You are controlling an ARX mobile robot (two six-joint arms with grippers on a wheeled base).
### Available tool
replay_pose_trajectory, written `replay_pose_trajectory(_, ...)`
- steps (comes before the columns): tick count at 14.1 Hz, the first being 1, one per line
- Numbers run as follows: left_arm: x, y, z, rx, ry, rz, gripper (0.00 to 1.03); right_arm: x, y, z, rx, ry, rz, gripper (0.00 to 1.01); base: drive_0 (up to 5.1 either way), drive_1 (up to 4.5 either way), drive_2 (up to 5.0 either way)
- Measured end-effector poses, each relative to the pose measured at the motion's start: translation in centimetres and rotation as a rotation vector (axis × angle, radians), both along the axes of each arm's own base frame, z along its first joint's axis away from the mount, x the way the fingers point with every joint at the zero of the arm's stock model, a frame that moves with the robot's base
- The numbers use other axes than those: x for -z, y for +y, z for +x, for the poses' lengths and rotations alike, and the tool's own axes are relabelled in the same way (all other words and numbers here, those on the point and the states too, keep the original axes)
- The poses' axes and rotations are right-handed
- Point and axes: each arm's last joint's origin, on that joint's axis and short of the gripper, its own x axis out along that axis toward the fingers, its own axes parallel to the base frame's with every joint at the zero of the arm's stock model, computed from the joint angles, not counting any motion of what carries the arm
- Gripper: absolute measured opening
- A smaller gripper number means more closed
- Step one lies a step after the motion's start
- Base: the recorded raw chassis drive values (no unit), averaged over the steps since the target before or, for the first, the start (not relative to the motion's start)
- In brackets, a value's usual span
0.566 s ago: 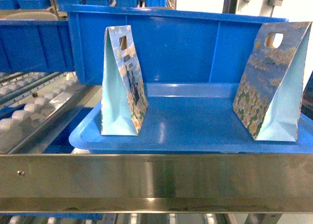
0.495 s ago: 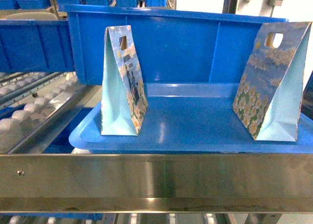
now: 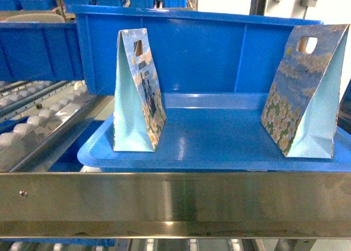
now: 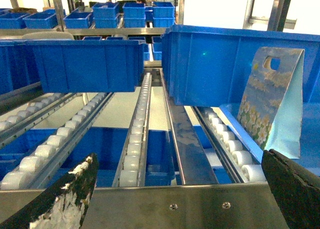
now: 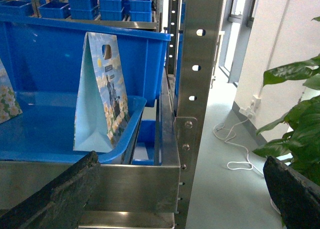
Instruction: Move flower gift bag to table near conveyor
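Head view: two gift bags [image 3: 136,92] upright in tray [image 3: 219,141] — both tools [image 4: 180,189] (wrist views) wide open, empty.

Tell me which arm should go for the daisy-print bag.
Left, probably. In the left wrist view the daisy bag stands whole, just ahead and right of the open left hand. The right hand faces the castle-print bag, with the daisy bag only clipped at its view's left edge.

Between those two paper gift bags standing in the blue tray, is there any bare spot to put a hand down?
Yes. The shallow blue plastic tray lies bare between the left gift bag and the right flowered gift bag. The tall blue bin wall closes the back, the steel rail the front.
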Motion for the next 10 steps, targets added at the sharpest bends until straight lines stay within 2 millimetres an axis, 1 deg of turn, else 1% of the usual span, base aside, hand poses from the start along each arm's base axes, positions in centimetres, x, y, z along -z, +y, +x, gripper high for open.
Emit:
replay_pose_trajectory(2, -0.3, -0.1, 0.0, 0.028, -0.030, 0.012, 0.98, -0.3, 0.2, 0.0, -0.023, -0.029, -0.011, 0.98, 0.0, 0.00, 0.0)
replay_pose_trajectory(3, -0.3, 0.4, 0.0, 0.017, -0.035, 0.014, 0.98, -0.8, 0.4, 0.1, -0.035, -0.081, -0.019, 0.98, 0.0, 0.00, 0.0)
replay_pose_trajectory(4, -0.5, 0.8, 0.0, 0.015, -0.054, 0.019, 0.98, -1.3, 0.7, 0.8, -0.052, -0.112, -0.023, 0.98, 0.0, 0.00, 0.0)
replay_pose_trajectory(5, -1.1, 1.4, 0.4, 0.012, -0.099, 0.030, 0.98, -1.2, 1.2, 2.0, -0.062, -0.092, -0.033, 0.98, 0.0, 0.00, 0.0)
replay_pose_trajectory(6, -1.1, 2.0, 1.3, 0.010, -0.083, 0.018, 0.98, -1.1, 1.5, 3.0, -0.073, -0.080, -0.037, 0.98, 0.0, 0.00, 0.0)
replay_pose_trajectory(7, -1.4, 2.2, 2.5, 0.030, -0.077, 0.006, 0.98, -1.8, 1.8, 4.3, -0.082, -0.079, -0.044, 0.98, 0.0, 0.00, 0.0)
replay_pose_trajectory(8, -2.6, 2.2, 3.9, 0.062, -0.102, -0.007, 0.98, -2.7, 2.2, 5.7, -0.095, -0.090, -0.049, 0.98, 0.0, 0.00, 0.0)
replay_pose_trajectory(9, -4.8, 2.0, 6.1, 0.097, -0.148, -0.009, 0.98, -3.6, 2.5, 7.2, -0.105, -0.088, -0.060, 0.98, 0.0, 0.00, 0.0)
replay_pose_trajectory(10, -6.1, 1.6, 7.9, 0.134, -0.145, -0.017, 0.98, -4.0, 2.7, 8.2, -0.106, -0.071, -0.067, 0.98, 0.0, 0.00, 0.0)
